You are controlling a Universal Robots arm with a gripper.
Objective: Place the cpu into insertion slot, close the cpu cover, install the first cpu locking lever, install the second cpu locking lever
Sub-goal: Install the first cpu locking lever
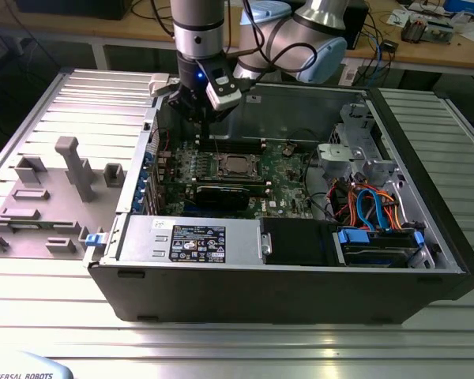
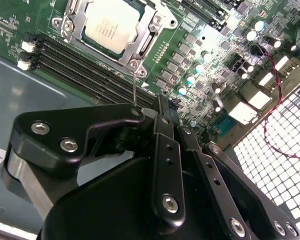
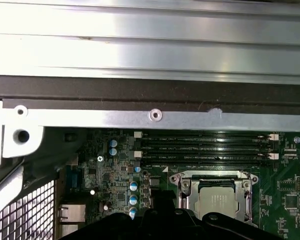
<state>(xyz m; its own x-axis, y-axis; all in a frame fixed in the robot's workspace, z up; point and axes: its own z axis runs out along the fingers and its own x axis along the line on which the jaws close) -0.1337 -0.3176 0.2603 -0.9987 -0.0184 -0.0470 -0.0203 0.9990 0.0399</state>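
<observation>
The cpu [image 2: 110, 25] lies flat in the insertion slot [image 1: 237, 166] on the green motherboard, its silver top showing in both wrist views [image 3: 217, 202]. The shiny cpu cover [image 2: 145, 42] is down around it as a frame. A thin wire locking lever [image 2: 134, 85] stands up from the socket's corner, its tip close to my gripper's knuckle. My gripper [image 2: 165, 107] hangs above the board beside the socket, toward the case's rear wall, fingers together and holding nothing. In the exterior view the gripper [image 1: 203, 118] is above the board's far left corner.
Long black memory slots [image 2: 85, 70] run beside the socket. A black graphics card [image 1: 221, 193] lies in front of it. The case also holds a power supply [image 1: 189, 241], drive cables [image 1: 363, 205] and a rear grille [image 2: 275, 140]. A grey fixture plate [image 1: 47, 189] lies outside, on the exterior view's left.
</observation>
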